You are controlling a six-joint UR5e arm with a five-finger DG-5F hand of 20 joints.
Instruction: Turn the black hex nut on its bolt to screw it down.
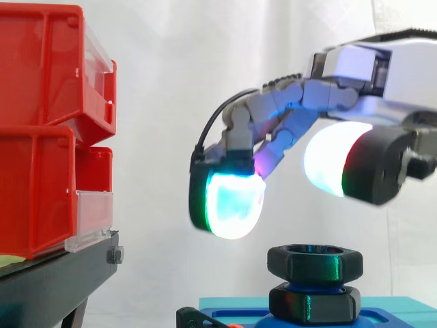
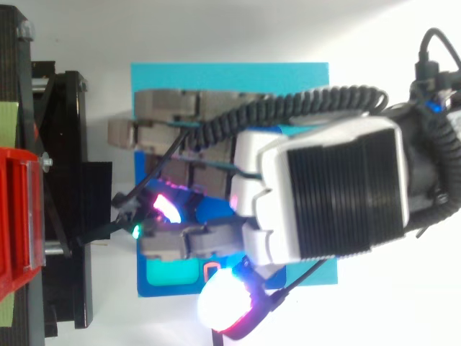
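The black hex nut sits on a blue bolt, above a second black hex piece at the foot. Both stand on a blue base block, near the bottom of the side view. My hand hovers above the nut without touching it. Its fingers bend downward, with a cyan-glowing fingertip up and to the left of the nut and a white-glowing thumb pad above it, a wide gap between them. Nothing is in the hand. From above, the hand covers the middle of the base block.
Red bins are stacked on a black stand at the left, a short way from the base block. In the top view the bins and stand line the left edge. A white curtain hangs behind.
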